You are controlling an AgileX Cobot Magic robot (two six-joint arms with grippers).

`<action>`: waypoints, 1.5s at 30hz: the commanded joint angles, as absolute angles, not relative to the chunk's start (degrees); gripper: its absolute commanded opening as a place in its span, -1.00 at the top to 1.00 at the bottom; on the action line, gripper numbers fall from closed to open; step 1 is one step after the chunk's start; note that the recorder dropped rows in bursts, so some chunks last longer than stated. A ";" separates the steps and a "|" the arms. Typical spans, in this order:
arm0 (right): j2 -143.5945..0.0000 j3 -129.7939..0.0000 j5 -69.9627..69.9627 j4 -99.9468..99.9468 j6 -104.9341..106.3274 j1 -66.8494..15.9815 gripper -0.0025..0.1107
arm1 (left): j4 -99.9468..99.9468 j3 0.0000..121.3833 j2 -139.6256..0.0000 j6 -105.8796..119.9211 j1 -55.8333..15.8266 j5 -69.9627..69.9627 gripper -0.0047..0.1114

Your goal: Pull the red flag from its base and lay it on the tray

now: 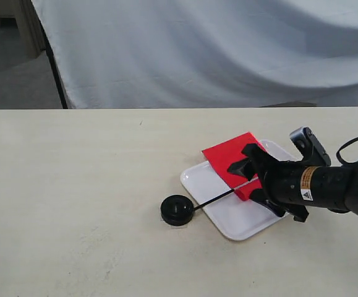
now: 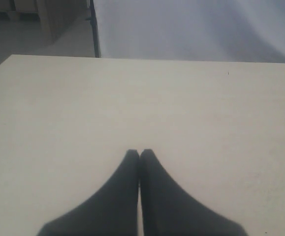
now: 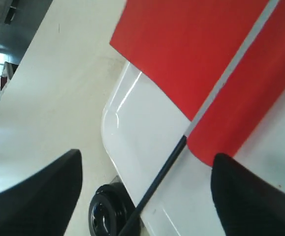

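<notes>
The red flag (image 1: pixel 228 154) lies flat on the white tray (image 1: pixel 231 218), and its thin black pole (image 1: pixel 219 199) runs off the tray's near-left edge. The pole's end reaches the round black base (image 1: pixel 177 210), which sits on the table just outside the tray; whether they touch I cannot tell. My right gripper (image 1: pixel 243 181) hovers open over the flag's lower edge, holding nothing. The right wrist view shows the flag (image 3: pixel 191 59), the pole (image 3: pixel 157 184), the tray (image 3: pixel 132 132) and the base (image 3: pixel 103 214) between that gripper's (image 3: pixel 147 155) spread fingers. My left gripper (image 2: pixel 140 152) is shut and empty over bare table.
The pale table (image 1: pixel 73 185) stretches wide to the left of the base. A grey-white cloth backdrop (image 1: pixel 216 49) hangs behind the table's far edge. The right arm's body (image 1: pixel 327 185) lies low over the table to the right of the tray.
</notes>
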State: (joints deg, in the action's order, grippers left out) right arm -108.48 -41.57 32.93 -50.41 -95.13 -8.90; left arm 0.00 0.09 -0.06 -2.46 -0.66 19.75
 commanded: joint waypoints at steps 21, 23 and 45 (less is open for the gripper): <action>-96.16 -44.87 7.44 -99.95 -86.40 -16.26 0.95 | 0.00 0.00 0.00 -2.38 -1.01 19.58 0.92; -96.16 -44.87 3.15 -99.95 -84.62 -16.26 0.95 | 0.00 0.00 0.00 -2.38 -1.01 19.58 0.92; -93.07 -61.95 -52.18 -4.13 4.96 7.69 0.96 | 0.00 0.00 0.00 -2.38 -1.01 19.58 0.92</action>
State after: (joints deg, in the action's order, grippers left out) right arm -96.49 -61.30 -50.24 -22.72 -8.59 2.80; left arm 0.00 0.09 -0.06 -2.46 -0.66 19.75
